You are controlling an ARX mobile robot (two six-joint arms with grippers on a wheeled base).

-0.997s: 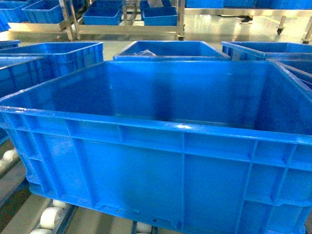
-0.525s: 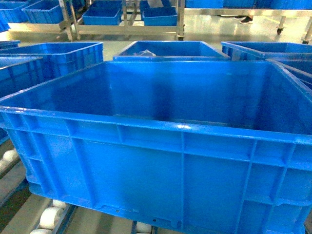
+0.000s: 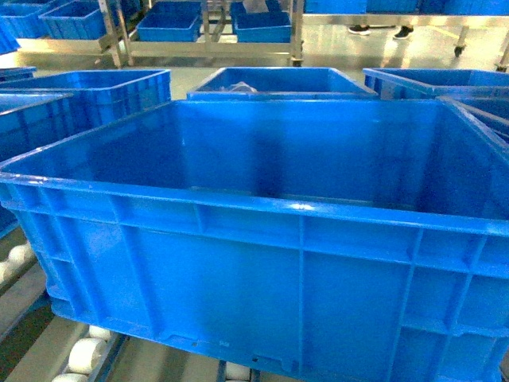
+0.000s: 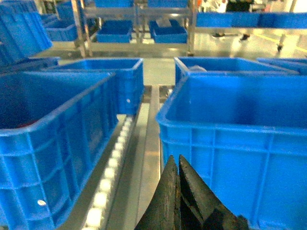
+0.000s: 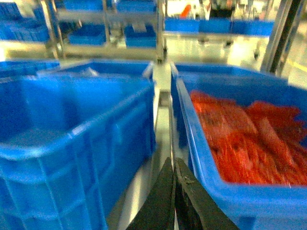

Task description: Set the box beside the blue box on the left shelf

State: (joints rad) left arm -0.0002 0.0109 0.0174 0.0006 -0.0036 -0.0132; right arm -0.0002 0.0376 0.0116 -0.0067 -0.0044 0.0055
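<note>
The box [image 3: 262,239] sat on the left shelf [image 4: 112,167], right of another blue box [image 4: 53,139]; both my jaws, left [image 4: 178,165] and right [image 5: 173,167], were pressed together, holding nothing

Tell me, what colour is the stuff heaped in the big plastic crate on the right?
Orange-red. The heaped stuff fills the blue plastic crate, seen best in the right wrist view.

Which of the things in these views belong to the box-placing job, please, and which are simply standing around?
Job:
- box
- left shelf with white rollers
- neighbouring blue box
- left tool, right tool, both shut

Standing around:
- crate of red parts
- shallow trays on steel racks
</note>
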